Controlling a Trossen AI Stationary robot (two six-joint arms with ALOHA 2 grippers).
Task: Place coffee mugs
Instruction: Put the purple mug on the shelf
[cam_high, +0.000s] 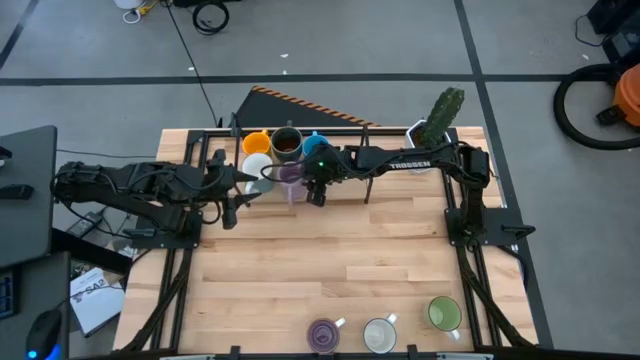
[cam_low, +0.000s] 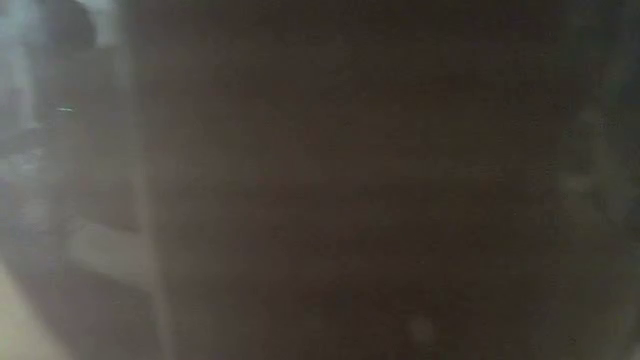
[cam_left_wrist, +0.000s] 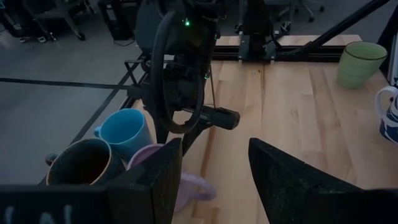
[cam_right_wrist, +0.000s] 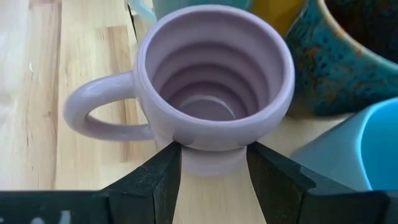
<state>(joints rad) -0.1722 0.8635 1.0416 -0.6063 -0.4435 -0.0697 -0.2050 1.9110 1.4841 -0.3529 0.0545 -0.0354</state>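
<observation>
With your right end effector (cam_right_wrist: 211, 177) spread by the upper body of the purple mug (cam_right_wrist: 214, 81) in the far cluster on the surface (cam_high: 340, 260), close squarely, then lift straight up, clear of the blue mug (cam_left_wrist: 124, 132); the left end effector (cam_left_wrist: 214, 180) waits spread nearby.

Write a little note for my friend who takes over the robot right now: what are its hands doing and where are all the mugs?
Right gripper: at the far edge of the table, fingers by the upper body of a purple mug, apparently closing; grip not confirmed.
Left gripper: open, empty, near the same cluster.
Far cluster: orange mug, brown mug, blue mug, white mug, plus that purple one.
Near edge, already in a row: second purple mug, second white mug, green mug.
Done: three mugs placed. Left: five, probably starting with the purple one.
The low view shows nothing useful.
</observation>
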